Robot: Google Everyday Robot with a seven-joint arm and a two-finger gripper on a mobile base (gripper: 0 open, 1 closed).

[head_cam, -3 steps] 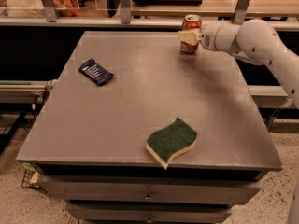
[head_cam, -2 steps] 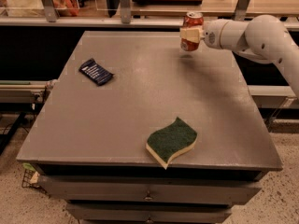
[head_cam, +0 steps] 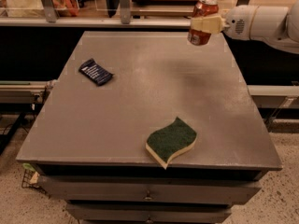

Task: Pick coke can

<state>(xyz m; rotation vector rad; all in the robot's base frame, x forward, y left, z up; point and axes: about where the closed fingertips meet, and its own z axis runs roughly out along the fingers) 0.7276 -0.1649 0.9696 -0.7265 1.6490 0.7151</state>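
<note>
The coke can (head_cam: 201, 35), red with a silver top, hangs tilted above the far right part of the grey table (head_cam: 140, 101). My gripper (head_cam: 204, 24) reaches in from the right on a white arm and is shut on the can around its middle. The can is clear of the table top, with its shadow on the surface below.
A green sponge with a cream underside (head_cam: 171, 140) lies near the table's front edge. A dark blue snack packet (head_cam: 96, 72) lies at the left. A shelf rail with metal posts (head_cam: 93, 20) runs behind the table. Drawers (head_cam: 149, 192) sit below the front edge.
The gripper has lifted the coke can off the table and raised it, tilting it a little. The sponge and the packet have not moved.
</note>
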